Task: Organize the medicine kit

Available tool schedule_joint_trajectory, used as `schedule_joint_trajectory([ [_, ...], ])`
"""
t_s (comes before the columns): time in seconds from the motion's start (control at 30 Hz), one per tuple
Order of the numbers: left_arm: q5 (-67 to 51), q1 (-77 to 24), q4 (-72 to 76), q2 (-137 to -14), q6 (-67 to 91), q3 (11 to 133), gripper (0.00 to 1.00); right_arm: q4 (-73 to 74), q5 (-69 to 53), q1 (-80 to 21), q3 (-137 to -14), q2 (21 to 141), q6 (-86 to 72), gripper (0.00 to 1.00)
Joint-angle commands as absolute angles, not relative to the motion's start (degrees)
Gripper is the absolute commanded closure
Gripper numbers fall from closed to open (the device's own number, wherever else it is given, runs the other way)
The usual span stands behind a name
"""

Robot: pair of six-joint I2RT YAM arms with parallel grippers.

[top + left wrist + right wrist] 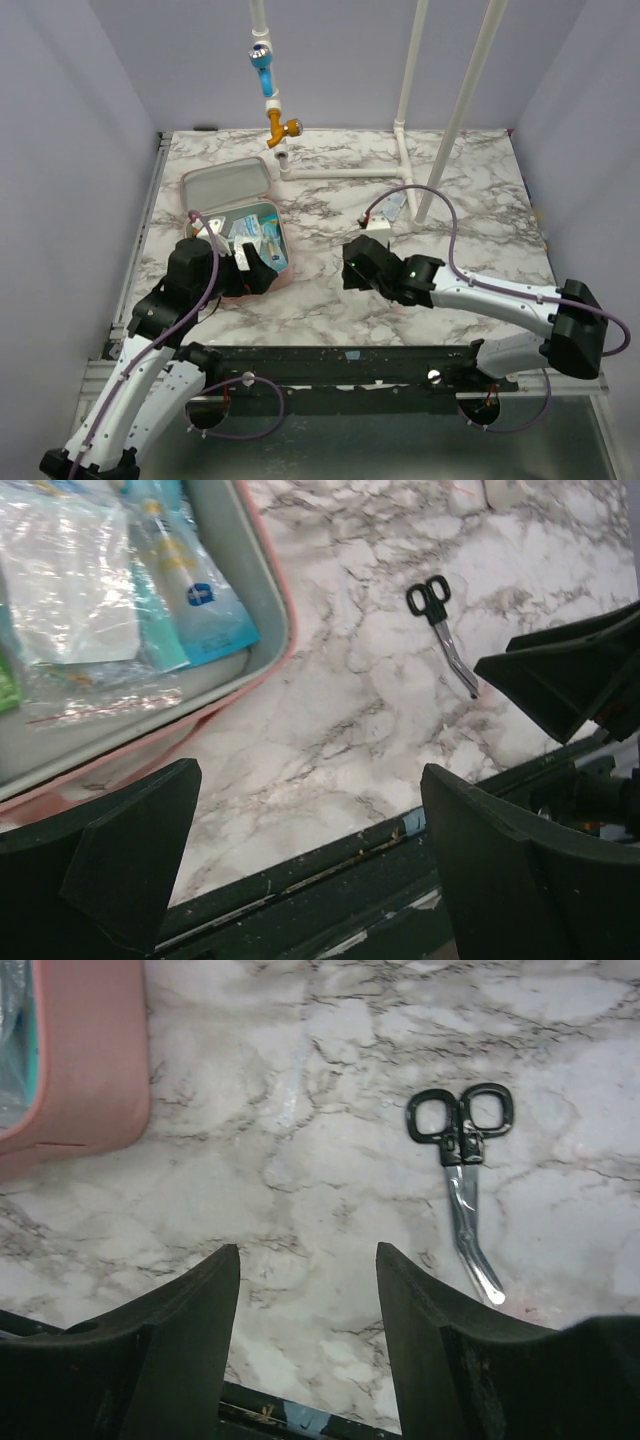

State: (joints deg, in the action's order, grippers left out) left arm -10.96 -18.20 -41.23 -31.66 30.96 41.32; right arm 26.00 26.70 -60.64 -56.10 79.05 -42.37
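The medicine kit (225, 180) lies open at the left of the table, pink with a grey lining, its lid folded back. Its base (272, 600) holds blue packets (205, 605) and a clear plastic bag (70, 580). My left gripper (255, 268) hovers at the kit's near right corner, open and empty (310, 820). Black-handled scissors (462, 1195) lie flat on the marble to the right of the kit (90, 1060), also in the left wrist view (445, 630). My right gripper (350, 262) is above them, open and empty (308, 1255), with the scissors just to the right of its fingers. The top view hides the scissors.
A white pipe frame (405, 110) stands at the back, with a blue and orange fitting (270, 80) hanging over the kit's far side. A small white box (378, 222) sits on my right gripper. A black rail (330, 365) runs along the table's near edge.
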Motion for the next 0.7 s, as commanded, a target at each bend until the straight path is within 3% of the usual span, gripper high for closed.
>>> schedule_joint_trajectory([
  [0.0, -7.71, -26.80, -36.96, -35.01, 36.49, 41.87, 0.06, 31.66, 32.62, -60.80, -50.84, 73.68, -46.71, 0.41],
  [0.33, 3.22, -45.85, -34.54, -49.87, 40.03, 49.85, 0.07, 33.60, 33.62, -54.74, -42.12, 68.72, -50.92, 0.48],
  [0.67, 4.22, -52.93, -30.86, -59.31, 43.21, 52.56, 0.07, 25.78, 27.17, -47.02, -37.24, 71.11, -47.25, 0.48],
])
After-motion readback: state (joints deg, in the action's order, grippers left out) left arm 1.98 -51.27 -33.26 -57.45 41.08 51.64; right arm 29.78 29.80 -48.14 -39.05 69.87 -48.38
